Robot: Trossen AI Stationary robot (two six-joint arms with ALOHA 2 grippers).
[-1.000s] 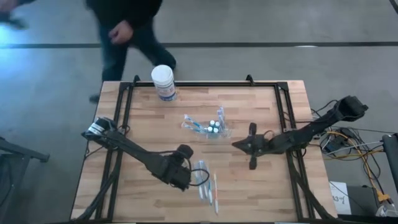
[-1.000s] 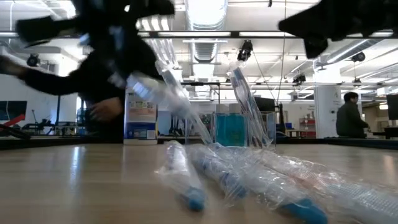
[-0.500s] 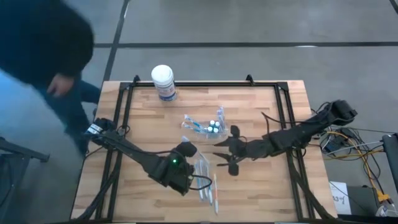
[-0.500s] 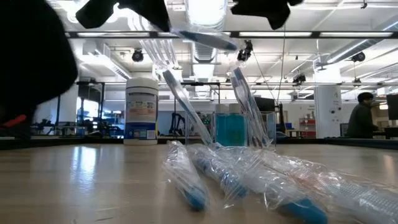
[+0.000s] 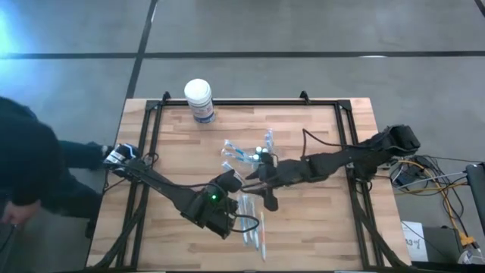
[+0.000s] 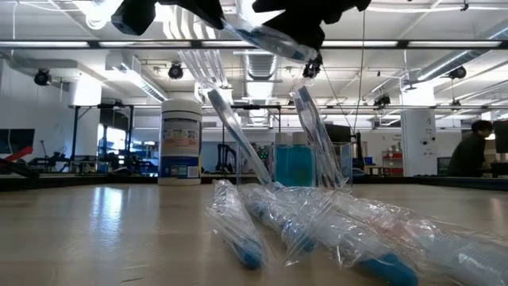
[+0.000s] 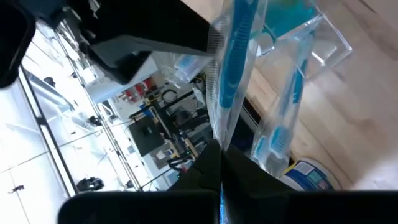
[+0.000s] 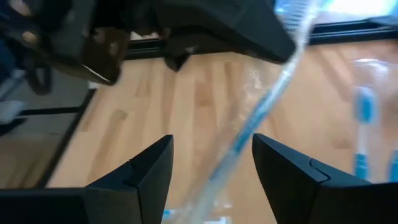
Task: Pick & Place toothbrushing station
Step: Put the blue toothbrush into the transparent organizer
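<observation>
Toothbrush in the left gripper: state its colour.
Blue, inside clear wrapping; the toothbrush shows best in the left wrist view.

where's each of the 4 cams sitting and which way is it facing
High: above the table, straight down; both arms show, a person at the left edge.
Low: table height, level across wrapped toothbrushes on the table.
Left wrist: past the shut left gripper holding a wrapped toothbrush.
Right wrist: between the open right gripper fingers.
Shared: both wrist views show that held toothbrush.
</observation>
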